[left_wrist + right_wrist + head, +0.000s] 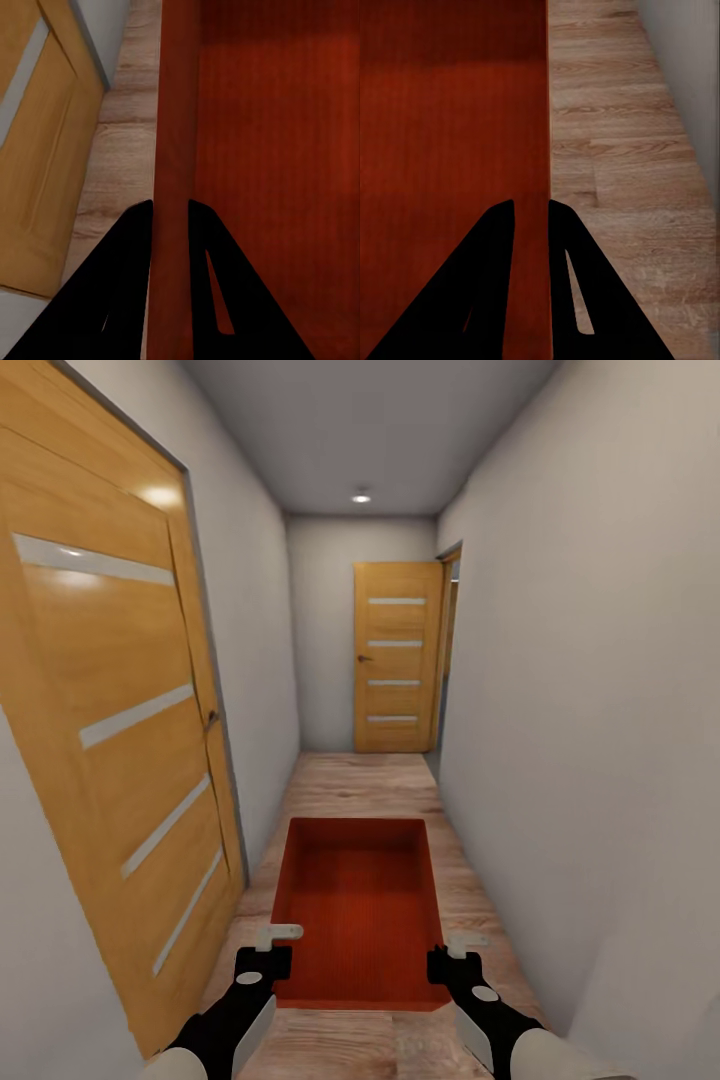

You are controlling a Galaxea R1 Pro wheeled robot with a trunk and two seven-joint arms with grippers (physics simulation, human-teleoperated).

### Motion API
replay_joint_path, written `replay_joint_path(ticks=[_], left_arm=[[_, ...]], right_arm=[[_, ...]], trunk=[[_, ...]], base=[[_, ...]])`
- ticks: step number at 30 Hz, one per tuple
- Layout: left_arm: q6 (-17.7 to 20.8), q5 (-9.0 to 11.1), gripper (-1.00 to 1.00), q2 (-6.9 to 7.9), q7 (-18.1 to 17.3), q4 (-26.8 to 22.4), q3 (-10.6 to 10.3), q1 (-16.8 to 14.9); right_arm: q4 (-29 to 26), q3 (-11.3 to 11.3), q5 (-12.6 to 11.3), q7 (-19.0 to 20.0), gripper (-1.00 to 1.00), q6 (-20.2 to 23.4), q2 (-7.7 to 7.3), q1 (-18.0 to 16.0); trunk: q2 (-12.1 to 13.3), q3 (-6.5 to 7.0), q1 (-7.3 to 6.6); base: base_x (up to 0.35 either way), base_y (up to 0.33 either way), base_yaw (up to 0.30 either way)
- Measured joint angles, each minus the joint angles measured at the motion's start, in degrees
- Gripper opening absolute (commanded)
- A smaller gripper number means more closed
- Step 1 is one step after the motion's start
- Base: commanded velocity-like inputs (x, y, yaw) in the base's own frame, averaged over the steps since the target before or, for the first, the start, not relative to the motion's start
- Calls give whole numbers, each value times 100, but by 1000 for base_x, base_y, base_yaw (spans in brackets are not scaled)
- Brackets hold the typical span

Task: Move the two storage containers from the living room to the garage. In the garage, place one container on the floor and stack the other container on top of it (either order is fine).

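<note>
One red-orange open-topped storage container (360, 905) hangs in front of me, carried between both arms over a light wood plank floor. My left gripper (274, 938) is shut on the container's left wall (174, 150), one black finger (124, 285) on each side of it. At the opposite side my right gripper (455, 945) is shut on the right wall (540, 247) in the same way. The inside of the container is bare. I am in a narrow hallway, not in the garage.
White walls hem the hallway close on both sides. A wooden door (120, 730) with pale glass strips stands close at my left. Another such door (397, 657) stands at the far end, with an opening (450, 650) to its right. A strip of plank floor (360, 780) runs ahead.
</note>
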Motion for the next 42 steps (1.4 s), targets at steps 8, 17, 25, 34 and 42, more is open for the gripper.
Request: replay_joint_path(ticks=[8,17,25,34,42], left_arm=[[-6,4,-100,2,1,-4,-3,1],[-6,16,-100,6,2,-7,-14,2],[-8,71,-100,11,22,-6,-68,1],[-8,70,-100,9,20,3,-65,1],[-8,80,-100,3,40,-4,-77,2]], right_arm=[[-3,-3,5,1,-100,-1,1,-1],[-3,-5,7,-1,-100,-2,3,-1],[-2,1,2,1,-100,0,-1,-1],[3,3,1,2,-100,1,-2,-1],[-3,-17,29,6,-100,3,-7,-2]], trunk=[[0,0,0],[0,0,0],[0,0,0],[0,0,0],[0,0,0]], base=[[323,73,-27],[323,73,0],[323,73,0],[323,73,0],[323,26,0]])
